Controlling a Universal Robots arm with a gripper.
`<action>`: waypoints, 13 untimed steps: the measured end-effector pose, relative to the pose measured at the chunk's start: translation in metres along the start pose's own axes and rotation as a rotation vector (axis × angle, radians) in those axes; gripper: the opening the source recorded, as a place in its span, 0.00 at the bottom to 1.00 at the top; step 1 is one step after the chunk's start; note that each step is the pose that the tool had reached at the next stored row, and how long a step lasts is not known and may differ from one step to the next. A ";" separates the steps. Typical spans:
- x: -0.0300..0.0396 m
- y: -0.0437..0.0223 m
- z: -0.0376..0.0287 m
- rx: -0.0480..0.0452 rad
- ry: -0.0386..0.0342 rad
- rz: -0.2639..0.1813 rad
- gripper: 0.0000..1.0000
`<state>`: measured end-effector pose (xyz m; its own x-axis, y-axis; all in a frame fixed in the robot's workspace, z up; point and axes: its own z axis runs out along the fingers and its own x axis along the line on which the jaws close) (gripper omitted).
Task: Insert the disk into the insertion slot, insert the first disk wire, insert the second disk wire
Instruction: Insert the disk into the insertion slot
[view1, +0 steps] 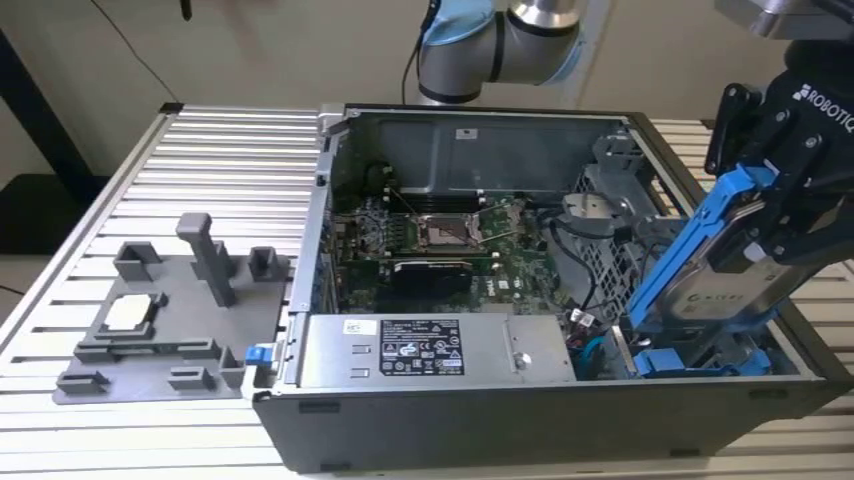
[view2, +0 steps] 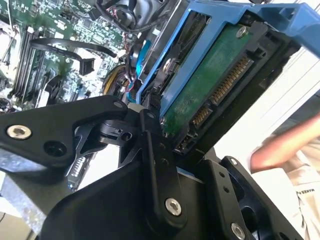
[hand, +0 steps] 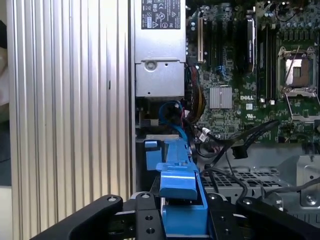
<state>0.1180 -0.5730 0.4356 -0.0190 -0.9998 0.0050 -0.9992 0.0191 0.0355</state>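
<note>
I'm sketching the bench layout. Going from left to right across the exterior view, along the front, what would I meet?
grey fixture plate → power-supply box → the disk, held tilted in the claw

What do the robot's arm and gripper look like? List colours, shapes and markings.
The arm is a silver-grey metal tube with rounded joints capped in pale blue. The gripper is matte black, with white lettering on its body and flat, angular linkage fingers joined by silver screws.
</note>
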 end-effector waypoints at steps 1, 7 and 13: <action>0.0000 -0.0003 0.0016 0.0000 -0.0001 0.000 0.33; -0.0001 -0.0018 0.0102 0.0000 -0.0002 0.000 0.33; -0.0001 -0.0037 0.0177 0.0000 -0.0002 0.000 0.33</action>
<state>0.1211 -0.5730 0.4178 -0.0189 -0.9998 0.0048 -0.9992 0.0191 0.0355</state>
